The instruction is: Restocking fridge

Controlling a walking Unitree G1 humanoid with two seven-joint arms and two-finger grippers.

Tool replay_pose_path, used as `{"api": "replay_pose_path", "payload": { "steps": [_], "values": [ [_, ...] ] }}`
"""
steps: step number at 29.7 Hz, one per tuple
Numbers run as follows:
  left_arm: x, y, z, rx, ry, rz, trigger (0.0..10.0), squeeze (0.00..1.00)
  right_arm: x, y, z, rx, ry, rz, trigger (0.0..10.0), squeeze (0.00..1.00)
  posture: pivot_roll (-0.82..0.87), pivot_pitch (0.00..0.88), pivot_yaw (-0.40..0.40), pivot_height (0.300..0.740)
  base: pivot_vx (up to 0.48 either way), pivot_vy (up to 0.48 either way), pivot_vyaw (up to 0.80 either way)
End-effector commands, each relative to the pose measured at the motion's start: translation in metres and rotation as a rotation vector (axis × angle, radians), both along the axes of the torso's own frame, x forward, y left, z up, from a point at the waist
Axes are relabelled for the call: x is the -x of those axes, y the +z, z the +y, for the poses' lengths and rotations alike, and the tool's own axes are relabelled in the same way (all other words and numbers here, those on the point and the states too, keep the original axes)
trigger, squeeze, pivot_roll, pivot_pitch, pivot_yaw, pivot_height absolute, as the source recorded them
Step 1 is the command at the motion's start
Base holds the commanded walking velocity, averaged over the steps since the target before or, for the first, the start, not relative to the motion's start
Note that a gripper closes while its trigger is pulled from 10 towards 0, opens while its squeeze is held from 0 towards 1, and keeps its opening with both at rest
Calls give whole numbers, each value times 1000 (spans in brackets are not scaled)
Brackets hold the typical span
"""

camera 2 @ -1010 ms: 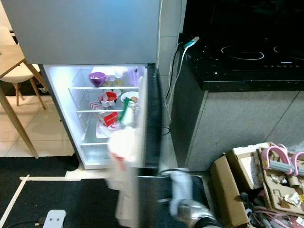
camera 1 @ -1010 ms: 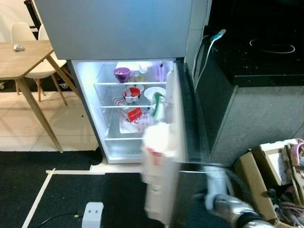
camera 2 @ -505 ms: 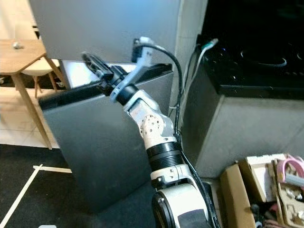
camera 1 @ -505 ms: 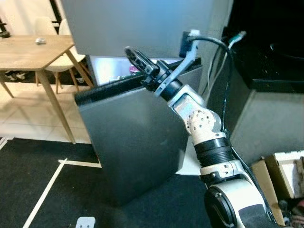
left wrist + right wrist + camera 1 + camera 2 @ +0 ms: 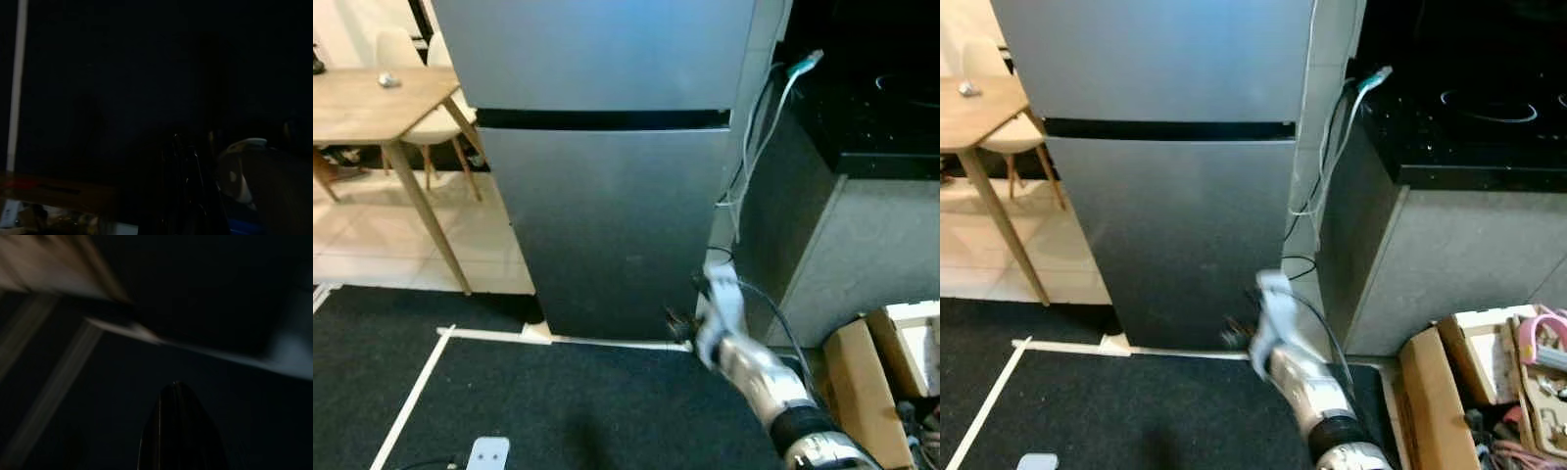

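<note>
The silver fridge [image 5: 607, 166] stands in front of me with both its upper and lower doors closed, so its contents are hidden. My right arm [image 5: 754, 367] hangs low and blurred in front of the fridge's lower right corner. Its right gripper [image 5: 679, 319] is well above the floor, in front of the fridge's lower part, holding nothing. In the right wrist view the two black fingers [image 5: 177, 431] lie pressed together, shut. The left wrist view is very dark; the left gripper [image 5: 186, 186] is only a faint outline.
A wooden table [image 5: 372, 98] with white chairs stands to the left of the fridge. A black counter with a cooktop [image 5: 1469, 127] lies to the right, cables [image 5: 754, 127] hanging beside it. Open cardboard boxes [image 5: 1474, 367] sit at the lower right. White tape [image 5: 411, 401] marks the dark mat.
The lower fridge door went from wide open to fully closed. My right arm pushed it near its top edge, then drew back and down in front of the fridge's lower right corner.
</note>
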State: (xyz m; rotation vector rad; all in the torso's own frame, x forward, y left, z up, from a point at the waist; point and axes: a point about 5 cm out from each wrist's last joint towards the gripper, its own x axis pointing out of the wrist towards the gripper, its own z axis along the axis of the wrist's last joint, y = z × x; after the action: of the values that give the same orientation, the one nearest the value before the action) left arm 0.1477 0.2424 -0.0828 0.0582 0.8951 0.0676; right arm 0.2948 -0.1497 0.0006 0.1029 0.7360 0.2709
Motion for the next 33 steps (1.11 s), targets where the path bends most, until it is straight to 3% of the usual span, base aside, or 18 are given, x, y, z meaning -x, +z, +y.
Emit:
{"api": "replay_pose_path", "payload": {
  "steps": [1, 3, 4, 6, 7, 9, 11, 12, 13, 22, 27, 29, 33],
  "values": [
    [0, 0, 3, -19, -11, 23, 10000, 0, 18, -20, -19, 127, -66, 42, 10000, 0, -67, 22, 30, 740, 0, 0, 0],
    [-6, 1, 1, -20, -31, 19, 10000, 0, 76, -60, -66, 293, -202, 219, 10000, 0, -65, 21, 28, 740, 0, 0, 0],
    [-6, 1, 1, -20, -31, 19, 10000, 0, 76, -60, -66, 293, -202, 219, 10000, 0, -65, 21, 28, 740, 0, 0, 0],
    [-9, 2, 0, -21, -39, 23, 10000, 0, 113, -76, -86, 331, -275, 317, 10000, 0, -67, 19, 32, 740, 0, 0, 0],
    [-9, 2, 0, -21, -39, 23, 10000, 0, 113, -76, -86, 331, -275, 317, 10000, 0, -67, 19, 32, 740, 0, 0, 0],
    [-12, 3, 0, -21, -50, 32, 10000, 0, 135, -84, -93, 324, -315, 356, 10000, 0, -71, 17, 48, 740, 0, 0, 0],
    [-12, 3, 0, -21, -50, 32, 10000, 0, 135, -84, -93, 324, -315, 356, 10000, 0, -71, 17, 48, 740, 0, 0, 0],
    [-14, 3, -1, -16, -65, 47, 10000, 0, 150, -88, -97, 288, -410, 368, 10000, 0, -78, 14, 44, 740, 0, 0, 0],
    [-15, 3, -2, -18, -72, 46, 10000, 0, 154, -89, -98, 277, -455, 367, 10000, 0, -76, 12, 40, 740, 0, 0, 0],
    [-18, 3, -10, -2, -132, 43, 10000, 0, 152, -90, -95, 362, -478, 354, 10000, 0, -86, 0, 41, 740, 0, 0, 0],
    [-39, 8, -30, 21, -161, -5, 10000, 0, 129, -76, -106, 386, -523, 227, 10000, 0, -100, 0, 26, 740, 0, 0, 0],
    [-39, 8, -30, 21, -161, -5, 10000, 0, 129, -76, -106, 386, -523, 227, 10000, 0, -100, 0, 26, 740, 0, 0, 0],
    [-53, 12, -49, 40, -186, -50, 10000, 0, 115, -66, -114, 362, -542, 161, 10000, 0, -118, 0, 44, 740, 0, 0, 0]
  ]
}}
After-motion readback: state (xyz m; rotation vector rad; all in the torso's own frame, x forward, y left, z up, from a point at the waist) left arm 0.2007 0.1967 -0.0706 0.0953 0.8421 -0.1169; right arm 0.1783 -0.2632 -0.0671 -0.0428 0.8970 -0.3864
